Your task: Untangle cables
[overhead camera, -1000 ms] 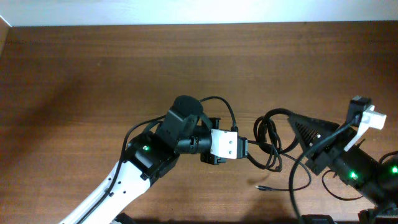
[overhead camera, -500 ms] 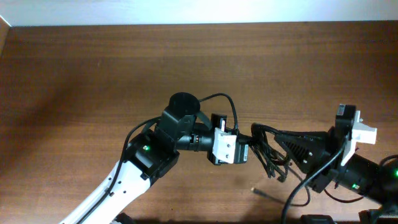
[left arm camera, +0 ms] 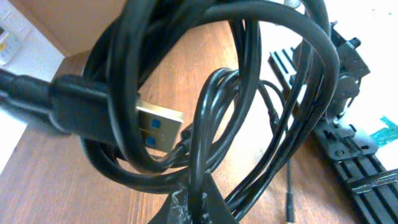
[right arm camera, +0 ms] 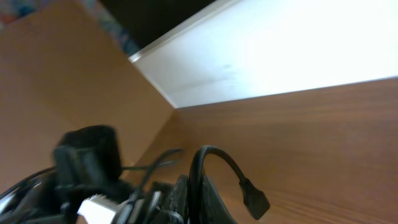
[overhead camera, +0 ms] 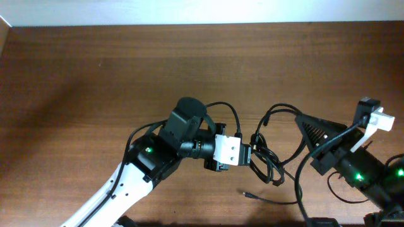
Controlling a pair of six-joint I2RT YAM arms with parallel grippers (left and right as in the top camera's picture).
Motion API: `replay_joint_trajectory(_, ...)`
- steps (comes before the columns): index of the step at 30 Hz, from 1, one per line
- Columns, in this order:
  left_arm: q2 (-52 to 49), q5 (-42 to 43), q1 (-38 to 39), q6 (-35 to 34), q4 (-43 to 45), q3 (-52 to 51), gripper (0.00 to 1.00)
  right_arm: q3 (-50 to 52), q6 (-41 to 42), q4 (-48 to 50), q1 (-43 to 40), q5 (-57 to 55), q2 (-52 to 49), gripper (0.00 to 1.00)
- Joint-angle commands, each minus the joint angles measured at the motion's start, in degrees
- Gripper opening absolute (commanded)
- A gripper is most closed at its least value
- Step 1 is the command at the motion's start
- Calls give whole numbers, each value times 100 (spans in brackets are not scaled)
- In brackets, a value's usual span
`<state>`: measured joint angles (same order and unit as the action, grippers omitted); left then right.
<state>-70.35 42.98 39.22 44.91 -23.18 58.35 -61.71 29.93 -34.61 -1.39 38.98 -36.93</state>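
Note:
The cables [overhead camera: 267, 161] are a tangled bundle of thin black cords at mid-table. My left gripper [overhead camera: 251, 155] is shut on one strand of the bundle; in the left wrist view its tips [left arm camera: 200, 206] pinch a cord beneath loops and a USB plug [left arm camera: 158, 124] with a blue insert. My right gripper [overhead camera: 302, 122] is shut on a cord loop [overhead camera: 279, 110] that rises from the bundle. In the right wrist view the cord runs between the fingers [right arm camera: 208, 198] and ends in a black plug [right arm camera: 252, 199]. A loose plug end [overhead camera: 250, 195] hangs above the table.
The brown wooden table [overhead camera: 95, 75] meets a white wall strip [overhead camera: 202, 12] at the back. The two arms face each other closely, with the left arm's white wrist block [overhead camera: 228, 149] a short way from the right gripper. Thicker arm wires [overhead camera: 328, 183] trail near the right arm.
My right gripper, stretched out against the left gripper half a second ago, has drawn back right and up with its cord. The bundle has loosened and the loose plug end swung left.

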Motion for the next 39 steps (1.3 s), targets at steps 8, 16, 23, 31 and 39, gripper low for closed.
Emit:
replay_joint_trajectory(8,-9,-363,0,-33,-151,-11,0,-87,695,-883,26,-2131,17,4)
replay_joint_trajectory(16,-2,-361,0,-74,83,-11,0,-87,1244,-2083,26,-3613,17,4)
replay_joint_trajectory(23,-2,-363,0,-74,151,-11,0,-87,1257,-2393,26,-3545,17,4)
replay_joint_trajectory(31,-2,-380,0,-74,549,-11,0,-85,155,-2656,26,-3344,17,50)
replay_joint_trajectory(39,-2,-382,0,-74,557,-11,0,-87,-1051,-2651,26,-2533,17,68)
